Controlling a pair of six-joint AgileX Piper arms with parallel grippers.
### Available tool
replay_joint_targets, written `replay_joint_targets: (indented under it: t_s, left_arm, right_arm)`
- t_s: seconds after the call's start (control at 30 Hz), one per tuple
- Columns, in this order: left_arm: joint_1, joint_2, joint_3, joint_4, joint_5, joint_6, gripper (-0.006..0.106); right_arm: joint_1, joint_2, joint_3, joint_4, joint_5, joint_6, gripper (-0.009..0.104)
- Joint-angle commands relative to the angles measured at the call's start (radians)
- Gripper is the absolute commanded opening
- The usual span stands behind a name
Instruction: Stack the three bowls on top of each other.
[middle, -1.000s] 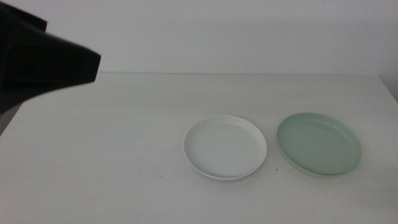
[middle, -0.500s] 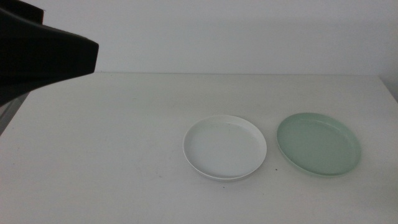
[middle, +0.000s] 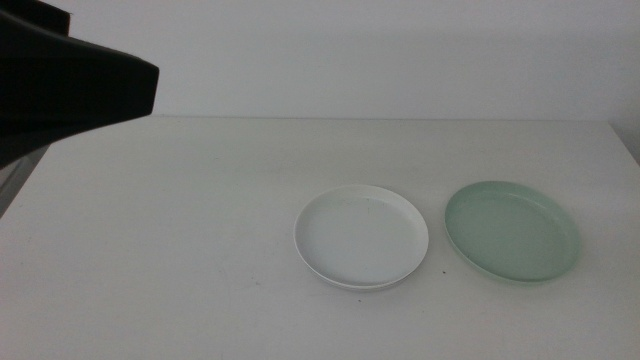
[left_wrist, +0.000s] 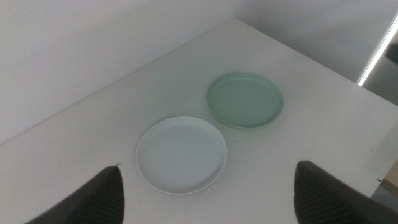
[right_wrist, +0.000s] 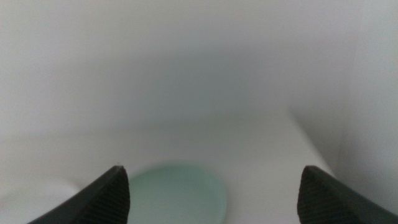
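middle view shows the shallow round white plastic bowl (middle: 362, 237) nested on a pale grey one mid-bench, the mint green plastic bowl (middle: 513, 231) just beside it unstacked (one left), both grippers wide open, empty, raised clear.

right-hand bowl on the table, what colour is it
Pale mint green bowl, clearest in the middle view.

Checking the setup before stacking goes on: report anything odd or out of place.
Only two dishes show: the white bowl and the mint green bowl, side by side, upright, apart. A second rim edge under the white one hints the grey lies beneath.
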Motion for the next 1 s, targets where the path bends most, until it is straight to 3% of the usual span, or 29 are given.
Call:
replay_joint_targets:
  t_s: [0.0,0.1,0.2,0.53,0.67,0.83,0.97]
  left_arm:
    - [0.0,-0.004,0.001,-0.01,-0.013,0.0,0.094]
    - [0.0,-0.004,0.001,-0.01,-0.013,0.0,0.094]
    - [0.0,-0.004,0.001,-0.01,-0.016,0.0,0.094]
    - [0.0,-0.004,0.001,-0.01,-0.043,0.0,0.094]
    - [0.0,-0.004,0.001,-0.01,-0.043,0.0,0.094]
    - [0.0,-0.004,0.001,-0.01,-0.043,0.0,0.094]
    - [0.0,-0.004,0.001,-0.01,-0.043,0.0,0.094]
  right_arm:
    - [0.002,0.189,-0.183,0.0,0.225,0.05,0.093]
    - [0.002,0.4,-0.408,0.006,0.578,0.054,0.093]
    - [0.002,0.567,-0.566,0.006,0.742,0.054,0.093]
    - [0.002,0.901,-0.68,0.096,0.658,0.066,0.093]
    - [0.0,1.02,-0.704,0.063,0.563,0.053,0.093]
    - [-0.041,1.241,-0.854,0.067,0.651,0.031,0.093]
    - [-0.101,1.384,-0.947,0.132,0.667,-0.018,0.093]
